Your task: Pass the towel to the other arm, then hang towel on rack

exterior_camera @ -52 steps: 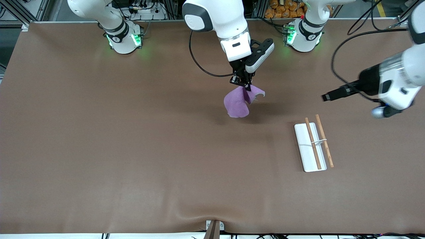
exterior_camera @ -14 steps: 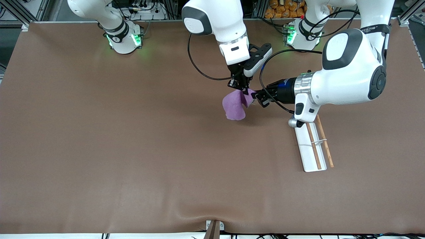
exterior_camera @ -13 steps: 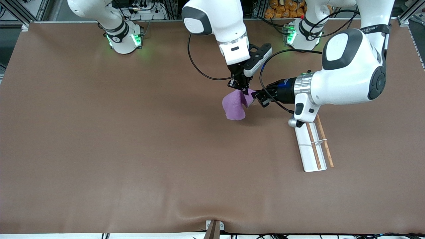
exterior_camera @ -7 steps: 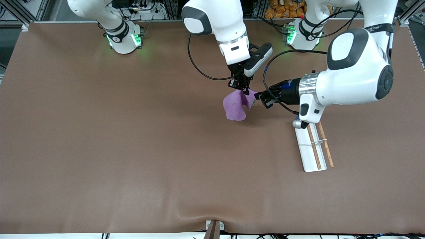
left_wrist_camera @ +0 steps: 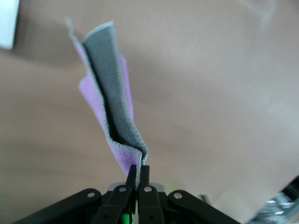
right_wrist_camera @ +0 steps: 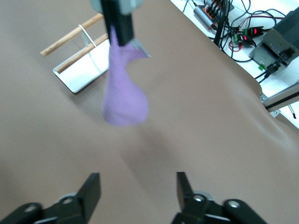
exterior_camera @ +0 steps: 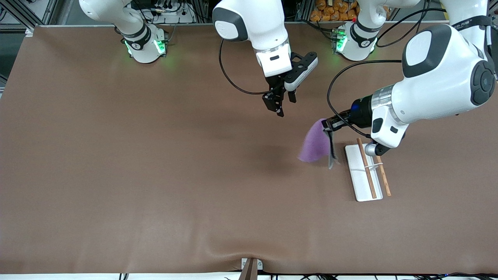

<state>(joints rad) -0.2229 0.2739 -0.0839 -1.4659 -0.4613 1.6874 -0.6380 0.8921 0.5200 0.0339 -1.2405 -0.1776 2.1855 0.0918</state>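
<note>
The purple towel with its grey edge hangs in the air from my left gripper, which is shut on its top corner, over the table just beside the rack. In the left wrist view the fingertips pinch the folded towel. The rack is a white tray with two wooden rods and lies toward the left arm's end of the table. My right gripper hangs open and empty over the middle of the table. The right wrist view shows its gripper spread wide, the towel and the rack.
The two arm bases stand along the table's back edge. Black cables loop from both wrists. A small bracket sits at the table's front edge. A corner of the white tray shows in the left wrist view.
My right gripper has opened and let go of the towel. My left gripper, shut on the towel, has carried it away from the right gripper toward the rack.
</note>
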